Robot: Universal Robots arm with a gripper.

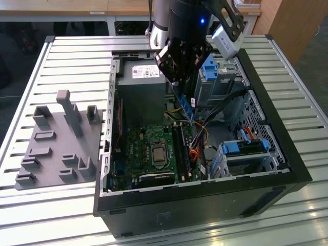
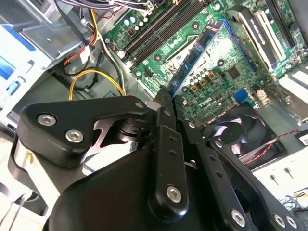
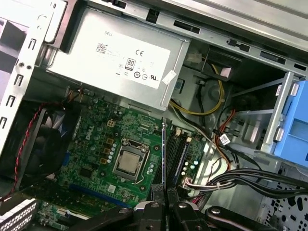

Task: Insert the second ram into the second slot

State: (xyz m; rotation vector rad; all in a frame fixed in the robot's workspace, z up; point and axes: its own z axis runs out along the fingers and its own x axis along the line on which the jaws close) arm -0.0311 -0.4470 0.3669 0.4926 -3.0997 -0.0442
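Trainee: Where is the second ram, that thin flat blue circuit stick with dark chips (image 2: 202,53)?

Technician: It is inside the open black tower computer case (image 1: 277,115), in the air above the green motherboard (image 3: 96,144). The black multi-link hand (image 3: 166,202) is closed on it, apparently near one end. Its fingers pinch the two flat faces, so the stick juts out from the fingertips toward the board.

Trainee: Is it touching the long black memory slots (image 3: 179,149)?

Technician: I judge not. In the exterior view its free end hangs near one end of the slots, clear of them, and the stick leans steeply instead of lying along a slot. In the first wrist view it appears edge-on, just beside the slots.

Trainee: Which slot is the second one?

Technician: I cannot tell which slots are filled.

Trainee: What makes this step go well?

Technician: Bring the long edge level and parallel to the chosen slot, match the notch to the key, and have the end latches open. Press straight and evenly, because a grip near one end tends to lever the stick. Mind the loose orange, yellow and black cables (image 3: 219,137) just beside the slots, which could snag. The case rests on a grey slatted metal tabletop (image 1: 66,56), so push gently enough not to shift it.
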